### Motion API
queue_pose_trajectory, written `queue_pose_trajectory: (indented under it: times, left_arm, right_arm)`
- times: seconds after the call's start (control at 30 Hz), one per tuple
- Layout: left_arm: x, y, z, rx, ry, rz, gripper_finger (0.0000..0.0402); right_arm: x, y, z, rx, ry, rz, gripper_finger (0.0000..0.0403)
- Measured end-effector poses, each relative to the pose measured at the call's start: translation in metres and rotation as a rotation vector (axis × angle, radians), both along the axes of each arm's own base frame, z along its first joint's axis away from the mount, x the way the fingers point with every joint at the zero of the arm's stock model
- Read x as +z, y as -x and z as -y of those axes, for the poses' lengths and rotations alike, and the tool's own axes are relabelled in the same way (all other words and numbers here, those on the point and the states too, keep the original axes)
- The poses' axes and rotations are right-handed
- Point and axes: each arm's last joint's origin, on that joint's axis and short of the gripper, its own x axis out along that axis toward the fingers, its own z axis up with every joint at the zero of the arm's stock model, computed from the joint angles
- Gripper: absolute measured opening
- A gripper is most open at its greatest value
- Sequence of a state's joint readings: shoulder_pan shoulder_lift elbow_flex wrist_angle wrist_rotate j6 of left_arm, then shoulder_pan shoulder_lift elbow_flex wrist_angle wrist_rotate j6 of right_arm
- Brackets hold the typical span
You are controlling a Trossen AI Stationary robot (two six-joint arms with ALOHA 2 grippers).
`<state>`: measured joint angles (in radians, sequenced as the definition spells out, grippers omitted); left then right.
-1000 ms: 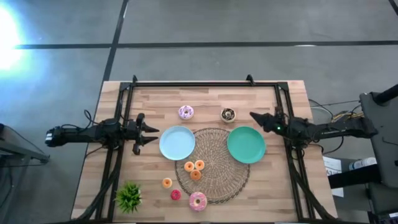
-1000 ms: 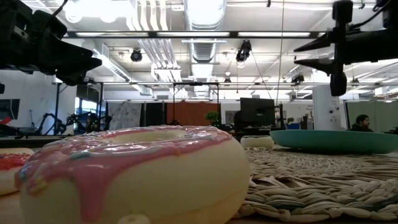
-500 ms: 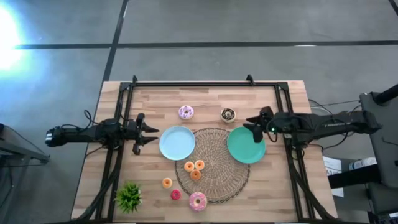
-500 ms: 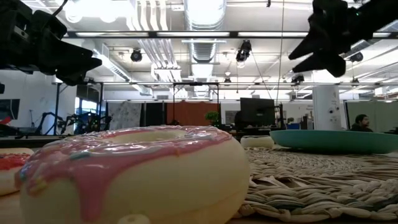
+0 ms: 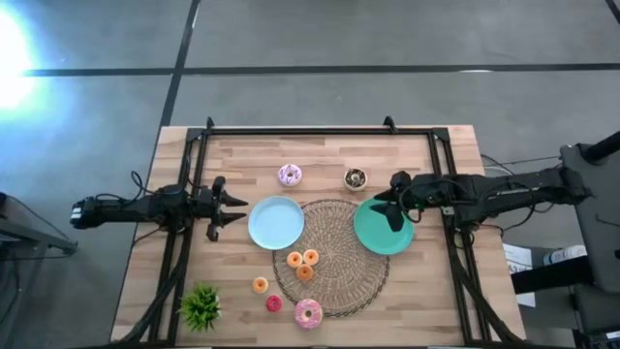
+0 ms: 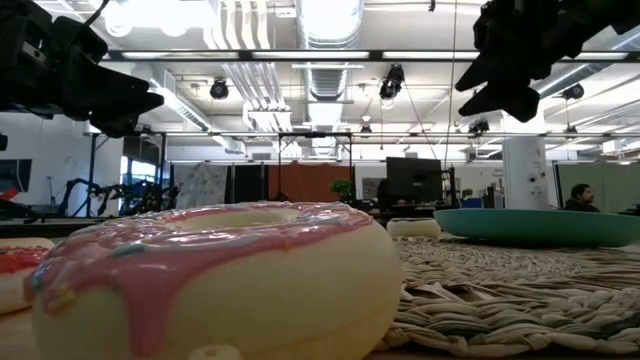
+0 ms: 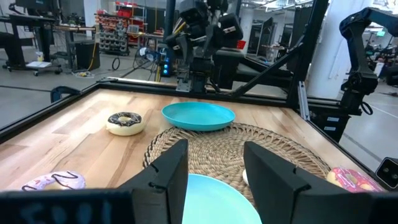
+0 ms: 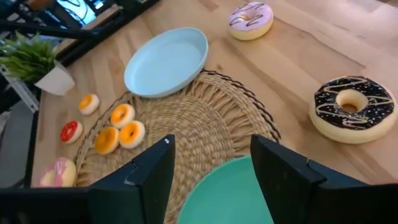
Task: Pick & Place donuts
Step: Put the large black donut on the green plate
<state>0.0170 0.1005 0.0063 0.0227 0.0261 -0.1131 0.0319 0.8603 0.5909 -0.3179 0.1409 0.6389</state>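
Right arm reaching toward the dark donut
Right gripper (image 5: 392, 202), jaws wide and empty, hovers over the green plate (image 5: 373, 236); next, descend onto dark donut (image 5: 356, 178), upper centre

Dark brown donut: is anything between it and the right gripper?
Nothing visible. The right gripper, fingers open, hangs above the green plate's edge; the dark brown donut lies beside that plate on bare wood. The left gripper waits beside the blue plate.

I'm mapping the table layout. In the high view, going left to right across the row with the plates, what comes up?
Left gripper → light-blue plate → woven mat → green plate → right gripper, over the green plate's edge.
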Motion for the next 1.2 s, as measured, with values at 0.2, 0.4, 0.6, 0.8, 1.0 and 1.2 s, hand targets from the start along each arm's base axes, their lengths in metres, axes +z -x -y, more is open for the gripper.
queue_pose_trajectory:
  times: [0.2, 0.4, 0.6, 0.8, 1.0, 1.2]
  left_arm:
    - [0.000, 0.000, 0.000, 0.000, 0.000, 0.000, 0.0131]
    - [0.000, 0.000, 0.000, 0.000, 0.000, 0.000, 0.0131]
    - [0.000, 0.000, 0.000, 0.000, 0.000, 0.000, 0.0131]
    - [0.000, 0.000, 0.000, 0.000, 0.000, 0.000, 0.0131]
    - [0.000, 0.000, 0.000, 0.000, 0.000, 0.000, 0.0131]
    - [0.000, 0.000, 0.000, 0.001, 0.000, 0.000, 0.0131]
  right_arm:
    - [0.001, -0.016, -0.004, 0.139, -0.004, 0.009, 0.0201]
    - [-0.016, -0.036, -0.009, 0.365, 0.044, -0.034, 0.0201]
    - [-0.033, -0.043, -0.006, 0.348, 0.050, -0.133, 0.0201]
    - [-0.045, -0.048, 0.032, -0.026, -0.071, -0.226, 0.0201]
    - [-0.052, -0.060, 0.084, -0.249, -0.225, -0.317, 0.0201]
    - [-0.069, -0.076, 0.124, -0.301, -0.225, -0.515, 0.0201]
